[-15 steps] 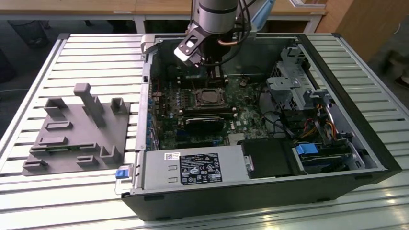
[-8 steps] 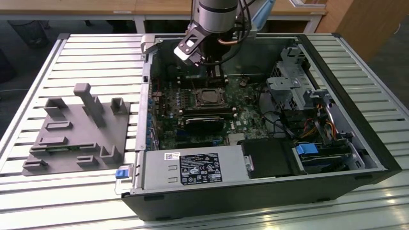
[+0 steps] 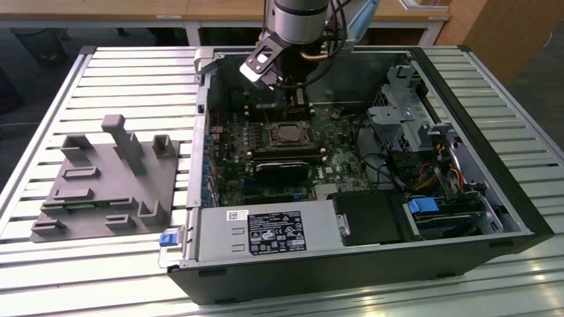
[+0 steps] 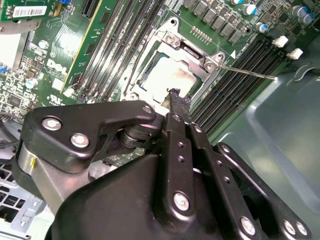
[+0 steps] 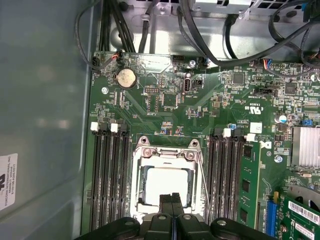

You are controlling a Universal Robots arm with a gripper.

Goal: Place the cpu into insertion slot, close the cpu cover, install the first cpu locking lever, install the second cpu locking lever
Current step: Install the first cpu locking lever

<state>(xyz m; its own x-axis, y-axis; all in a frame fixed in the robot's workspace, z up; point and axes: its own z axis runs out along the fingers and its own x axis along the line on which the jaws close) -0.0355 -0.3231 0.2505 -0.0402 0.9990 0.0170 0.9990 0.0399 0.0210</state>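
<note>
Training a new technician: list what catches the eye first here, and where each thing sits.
The open computer case sits on the slatted table, the arm reaching in from above and a grey fixture at the exterior view's left. In the first wrist view the shut gripper hangs near the bright cpu, framed by the cpu cover.

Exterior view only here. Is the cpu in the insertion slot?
Observer: Yes. In the first wrist view the cpu lies seated, silvery face up.
Operator: Cover?
Observer: The cpu cover looks to be down flat, framing the chip.
Operator: Levers?
Observer: In the second wrist view one thin locking lever juts out sideways past the cover's corner. It looks unlatched.
</note>
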